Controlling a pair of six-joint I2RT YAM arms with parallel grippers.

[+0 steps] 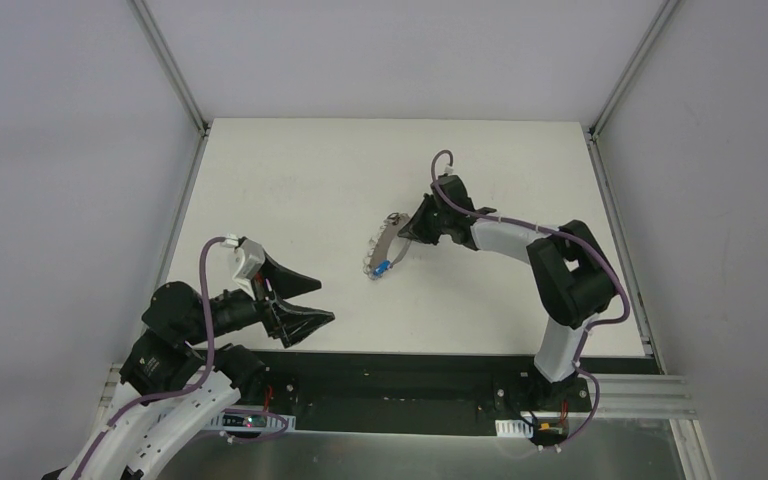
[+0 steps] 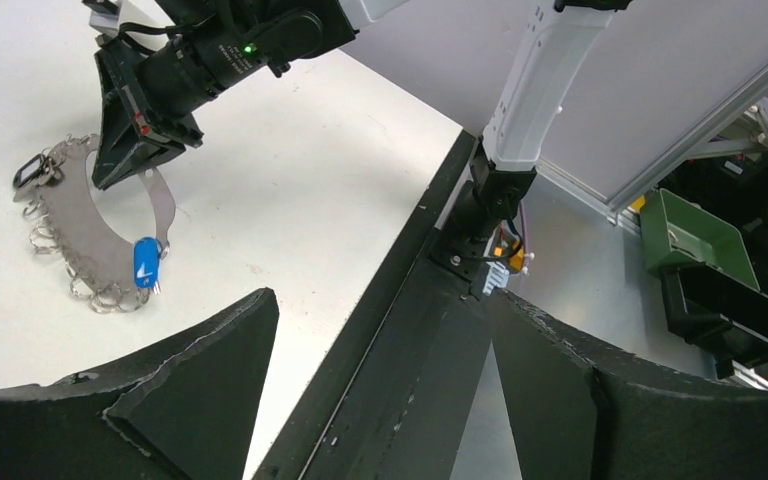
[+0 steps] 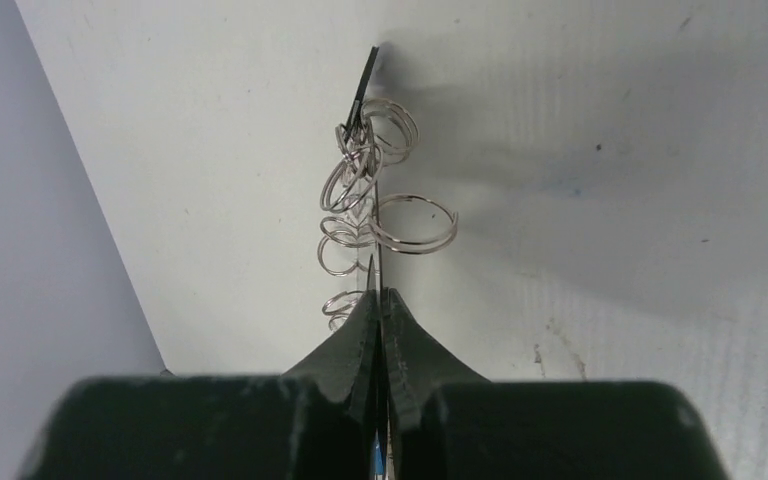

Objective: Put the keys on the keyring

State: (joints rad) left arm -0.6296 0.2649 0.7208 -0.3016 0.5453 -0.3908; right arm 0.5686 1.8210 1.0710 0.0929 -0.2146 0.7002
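Observation:
The keyring (image 1: pixel 384 248) is a thin grey metal loop fringed with small silver rings, standing on edge at mid-table. A blue-headed key (image 1: pixel 380 267) hangs at its near end and a black-headed key (image 2: pixel 30 172) at its far end. My right gripper (image 1: pixel 407 232) is shut on the loop's edge. In the right wrist view the jaws (image 3: pixel 380 295) pinch the loop (image 3: pixel 372 200) edge-on, with the black key (image 3: pixel 367 75) beyond. The left wrist view shows the loop (image 2: pixel 90 235) and the blue key (image 2: pixel 146 262). My left gripper (image 1: pixel 305 300) is open and empty, apart from the keyring, near the table's front edge.
The white table (image 1: pixel 290 180) ends at a black front rail (image 1: pixel 410 365). Grey walls with metal posts (image 1: pixel 170 65) close in the sides. The left wrist view shows the right arm's base (image 2: pixel 495 190) and green bins (image 2: pixel 695 235) off the table.

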